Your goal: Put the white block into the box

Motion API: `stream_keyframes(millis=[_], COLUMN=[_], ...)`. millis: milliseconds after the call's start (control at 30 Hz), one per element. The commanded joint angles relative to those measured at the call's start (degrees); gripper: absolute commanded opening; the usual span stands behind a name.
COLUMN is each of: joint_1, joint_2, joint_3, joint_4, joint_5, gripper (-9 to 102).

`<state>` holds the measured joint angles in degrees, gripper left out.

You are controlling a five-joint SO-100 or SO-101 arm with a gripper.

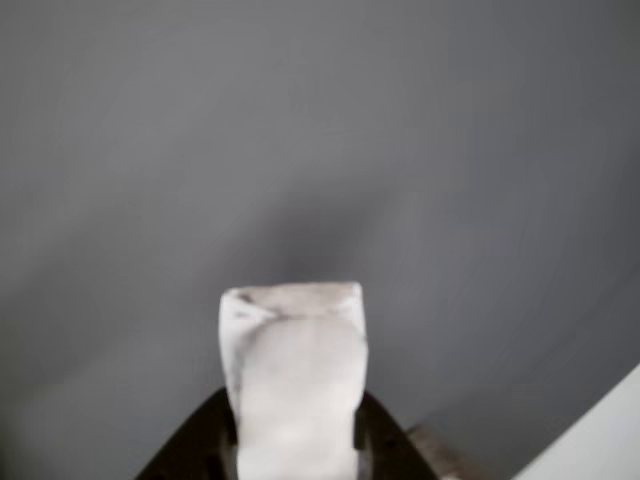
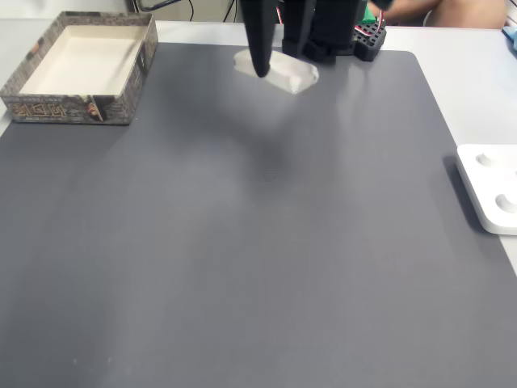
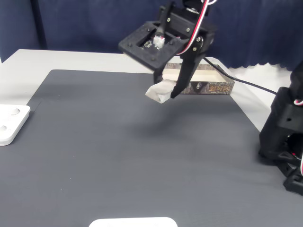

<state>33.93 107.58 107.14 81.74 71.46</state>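
Claw (image 3: 166, 94) is clamped on the white block (image 3: 160, 91), 1 block only, held up in the air above the grey mat (image 3: 132, 151), not touching it. In a fixed view from the side, the block sits tilted between a dark finger (image 3: 183, 78) and the rest of the claw, w/ a soft shadow on the mat below. In the other fixed view the claw (image 2: 279, 69) hangs near the far edge of the mat (image 2: 242, 242), roughly mid-width, block (image 2: 289, 74) poking out pale beneath the black arm. The other view looks down along the claw (image 1: 296, 440): block (image 1: 295, 380) fills the lower centre, upright, scuffed brownish on its top end, dark claw parts either side at the base, plain mat (image 1: 300, 130) behind.

1 box (image 2: 81, 69), at the far left corner of the mat in the fixed view from the front; cream inside, mottled rim, nothing in it as far as seen. Side view shows the box (image 3: 208, 82) behind the claw, partly hidden; inside partly visible there. Block is well apart from the box.

1 flat white device (image 2: 491, 190) lies at the right edge of the tabletop (image 2: 477, 73) in the front view, w/ round dimples; same device (image 3: 10, 124) at left in the side view. A black arm base (image 3: 284, 137) stands at the right edge in the side view.
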Motion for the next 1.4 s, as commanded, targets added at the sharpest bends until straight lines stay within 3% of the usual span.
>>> stream_keyframes(millis=[0, 167, 633, 1033, 1367], joint_1=[3.8, 9.8, 31.0, 46.1, 47.5], joint_2=[5.0, 7.6, 2.4, -20.8, -39.1], joint_3=[1.3, 1.9, -9.7, -30.5, -43.8], joint_4=[0.3, 0.4, 2.5, 3.6, 1.9], joint_5=[-7.5, -12.3, -14.0, -0.5, 4.0], gripper=[-2, -2, -2, -2, -2])
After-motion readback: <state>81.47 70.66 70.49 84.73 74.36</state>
